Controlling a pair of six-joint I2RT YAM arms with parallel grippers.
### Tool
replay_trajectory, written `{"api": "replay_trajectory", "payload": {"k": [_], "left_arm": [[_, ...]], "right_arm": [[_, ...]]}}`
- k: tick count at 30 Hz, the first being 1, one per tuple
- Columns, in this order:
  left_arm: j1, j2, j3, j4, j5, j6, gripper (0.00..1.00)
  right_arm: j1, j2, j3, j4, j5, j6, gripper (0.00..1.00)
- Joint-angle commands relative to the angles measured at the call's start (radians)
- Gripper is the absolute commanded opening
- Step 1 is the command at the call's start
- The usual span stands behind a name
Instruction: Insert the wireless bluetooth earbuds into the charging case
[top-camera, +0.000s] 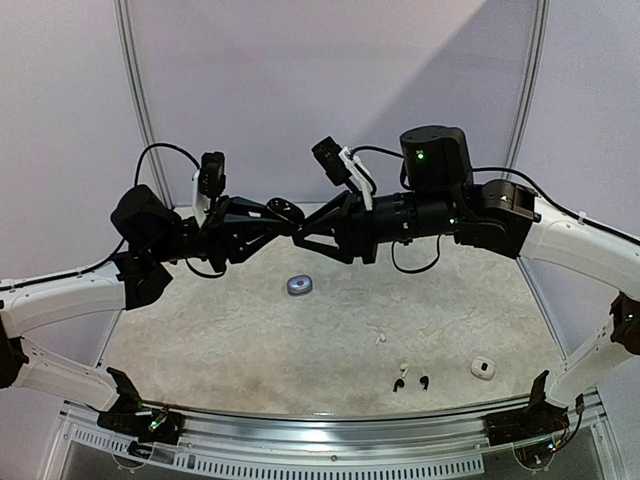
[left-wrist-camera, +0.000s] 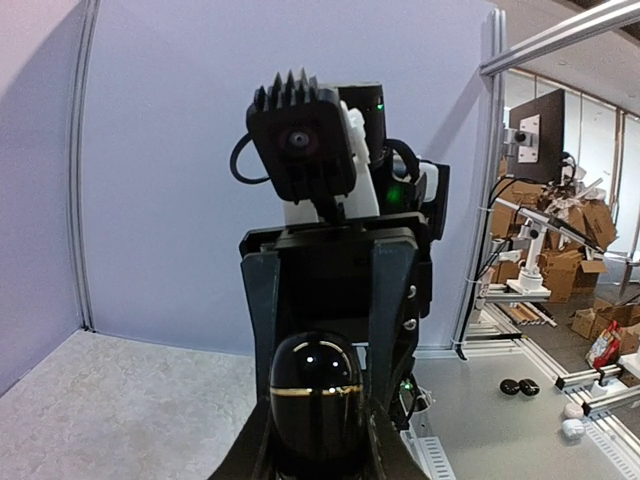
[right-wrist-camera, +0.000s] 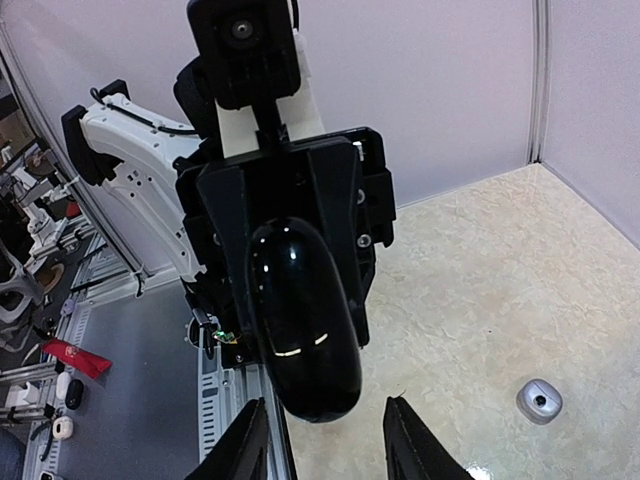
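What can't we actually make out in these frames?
- Black case: open or shut unknown. The left wrist view cuts off its lower end, and the left fingers cover its sides.
- Right fingers: contact with the case unclear. Depth is ambiguous in the right wrist view, and the arms overlap in the top view.
- Earbuds: too small in the top view to tell orientation.
- Grey case: contents too small to see.

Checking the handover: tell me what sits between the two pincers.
A black case, clamped by the left pincer, facing the open right pincer; both wrist views show it.
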Motion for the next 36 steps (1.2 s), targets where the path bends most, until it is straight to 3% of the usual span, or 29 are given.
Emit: {"api": "replay_trajectory", "payload": {"k": [1, 25, 31, 36], "left_arm": [[-0.003, -0.005, 0.006, -0.031, 0.016, 0.028, 0.00], [-0.021, 0.028, 0.018, -0.034, 0.052, 0.047, 0.00], [-0.022, 0.038, 0.028, -0.041, 0.057, 0.050, 0.00], [-0.022, 0.040, 0.034, -0.046, 0.055, 0.053, 0.00]], "right_arm": [[0.003, 0.017, 0.016, 0.024, -0.037, 0.001, 0.38], [0.003, 0.024, 0.046, -0.012, -0.038, -0.088, 0.31], [0.003, 0.043, 0.055, -0.029, -0.060, -0.082, 0.19], [0.003, 0.044, 0.056, -0.037, -0.067, -0.081, 0.03]]}}
